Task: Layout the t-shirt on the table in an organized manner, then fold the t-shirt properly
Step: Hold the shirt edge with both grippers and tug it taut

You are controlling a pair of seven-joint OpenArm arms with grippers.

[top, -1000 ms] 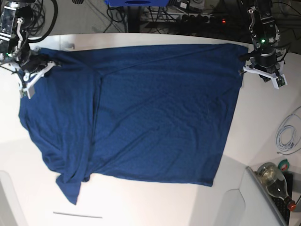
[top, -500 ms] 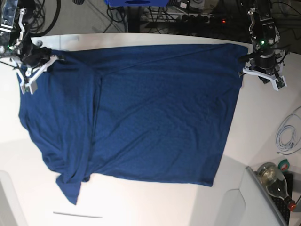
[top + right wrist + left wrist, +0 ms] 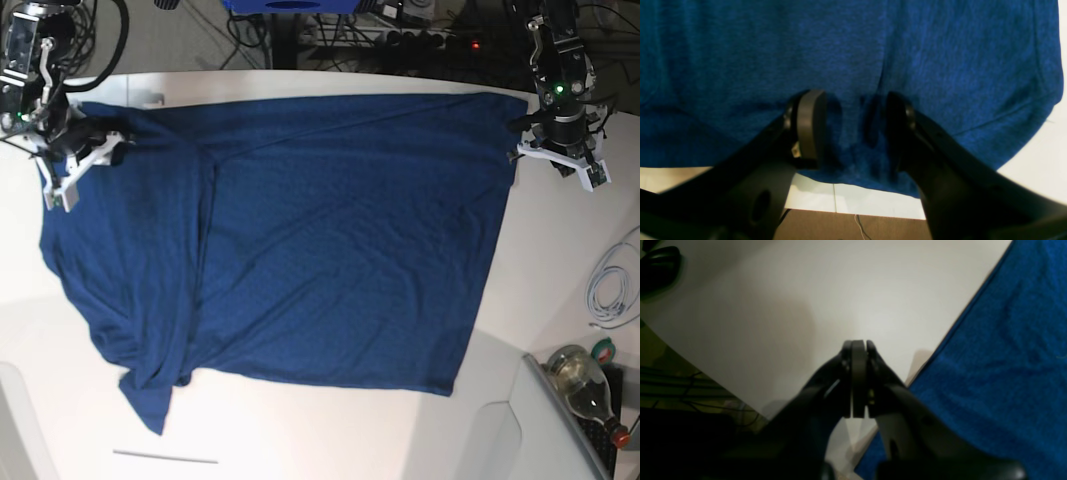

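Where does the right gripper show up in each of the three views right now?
Base: right gripper at far left, upper corner, over the t-shirt edge.
Right wrist: right gripper at centre bottom, open, straddling the t-shirt above the table edge.
Left wrist: not in it; only the left gripper, shut.
Shared landmark: the t-shirt's blue edge against the white table.

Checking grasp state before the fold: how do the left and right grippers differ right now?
The left gripper has its fingers pressed shut; the right gripper has its fingers apart. The left gripper hovers over bare table beside the t-shirt edge; the right gripper sits over the fabric near its edge, holding nothing. Both are at far corners of the shirt.
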